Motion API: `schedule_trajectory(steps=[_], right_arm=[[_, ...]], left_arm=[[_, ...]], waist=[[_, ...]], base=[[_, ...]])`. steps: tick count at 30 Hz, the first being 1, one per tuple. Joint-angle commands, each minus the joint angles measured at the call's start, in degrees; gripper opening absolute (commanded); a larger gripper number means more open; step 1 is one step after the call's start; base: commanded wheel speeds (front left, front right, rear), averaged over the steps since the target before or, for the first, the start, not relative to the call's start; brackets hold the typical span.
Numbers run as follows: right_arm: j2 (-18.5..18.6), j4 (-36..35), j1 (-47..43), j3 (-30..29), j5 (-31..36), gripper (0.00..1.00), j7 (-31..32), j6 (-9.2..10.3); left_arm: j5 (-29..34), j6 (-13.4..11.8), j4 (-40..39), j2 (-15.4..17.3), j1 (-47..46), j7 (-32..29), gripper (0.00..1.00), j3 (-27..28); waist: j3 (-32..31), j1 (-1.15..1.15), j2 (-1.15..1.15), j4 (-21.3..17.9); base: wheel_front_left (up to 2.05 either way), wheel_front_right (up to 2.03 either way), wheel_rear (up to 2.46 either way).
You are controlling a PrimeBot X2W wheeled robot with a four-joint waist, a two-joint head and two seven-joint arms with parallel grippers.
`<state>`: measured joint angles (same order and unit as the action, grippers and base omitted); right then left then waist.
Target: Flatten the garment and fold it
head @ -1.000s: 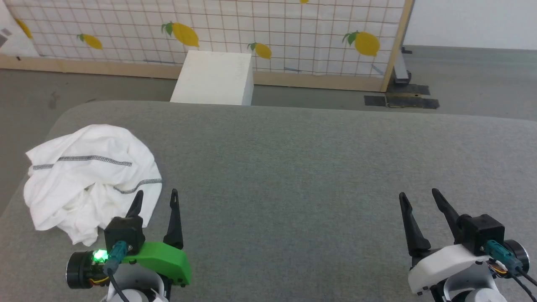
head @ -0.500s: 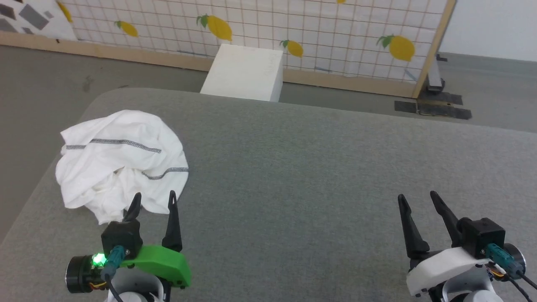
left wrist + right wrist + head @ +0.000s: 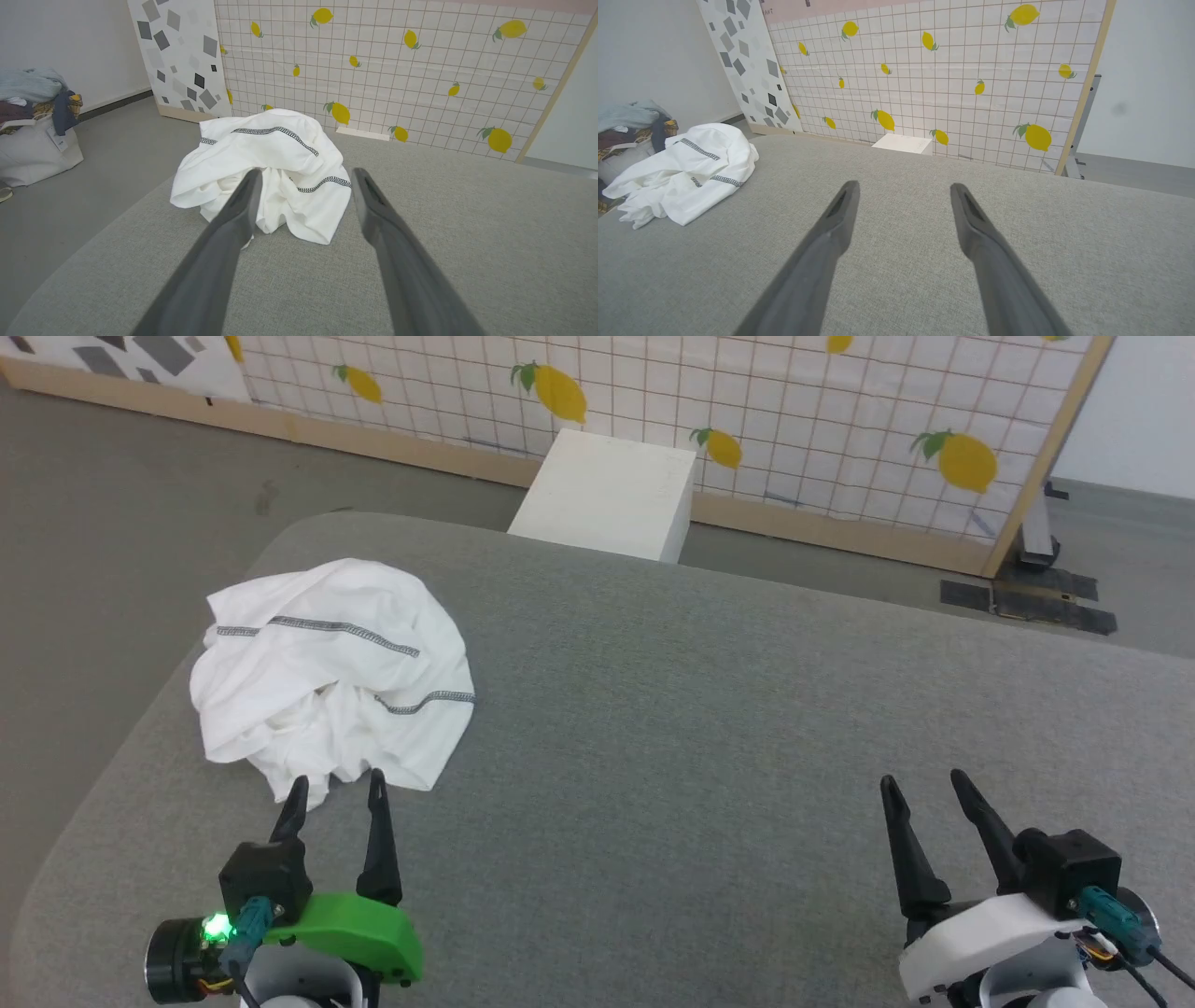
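Note:
The garment (image 3: 327, 677) lies crumpled in a white heap with dark zigzag seam lines near the far left corner of the grey padded table (image 3: 709, 709). My left gripper (image 3: 336, 787) stands open just in front of the heap's near edge, fingers pointing at it, nothing between them. In the left wrist view the garment (image 3: 271, 168) sits straight ahead beyond the left gripper (image 3: 303, 173). My right gripper (image 3: 918, 782) is open over bare table at the lower right, far from the cloth. The right wrist view shows the garment (image 3: 686, 172) far left and the right gripper (image 3: 903, 186) open.
A rigid white box (image 3: 607, 495) stands on the floor behind the table, against a lemon-print grid panel (image 3: 747, 401). A bag of clothes (image 3: 32, 126) sits on the floor to the left. The table's left edge curves down close to the garment.
The head camera has swung left, so the garment and box sit further right and higher in the picture. Both grippers stay open; the left fingertips now sit just short of the heap's near edge.

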<state>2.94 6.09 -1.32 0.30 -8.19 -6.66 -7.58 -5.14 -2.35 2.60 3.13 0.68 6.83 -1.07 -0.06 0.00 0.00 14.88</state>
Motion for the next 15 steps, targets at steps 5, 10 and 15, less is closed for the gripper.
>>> schedule_trajectory(steps=[5,10,15], right_arm=[[0.0,0.8,-1.3,0.2,-1.3,1.0,-1.2,0.05],[0.0,1.3,-1.6,0.3,-1.8,1.0,-1.8,0.05],[0.0,1.9,-1.9,0.4,-2.4,1.0,-2.4,0.05]], left_arm=[[-0.4,-0.5,0.3,-0.1,1.1,1.1,1.0,-0.1],[-0.6,-0.7,0.5,-0.1,1.3,1.7,1.0,-0.3],[-0.8,-0.9,0.7,-0.2,1.4,2.3,1.0,-0.4]], waist=[[-0.2,0.0,0.0,1.9],[-0.3,0.0,0.0,3.1],[-0.4,0.0,0.0,4.3]], base=[[0.0,0.0,0.0],[0.0,0.0,0.0],[0.0,0.0,0.0]])
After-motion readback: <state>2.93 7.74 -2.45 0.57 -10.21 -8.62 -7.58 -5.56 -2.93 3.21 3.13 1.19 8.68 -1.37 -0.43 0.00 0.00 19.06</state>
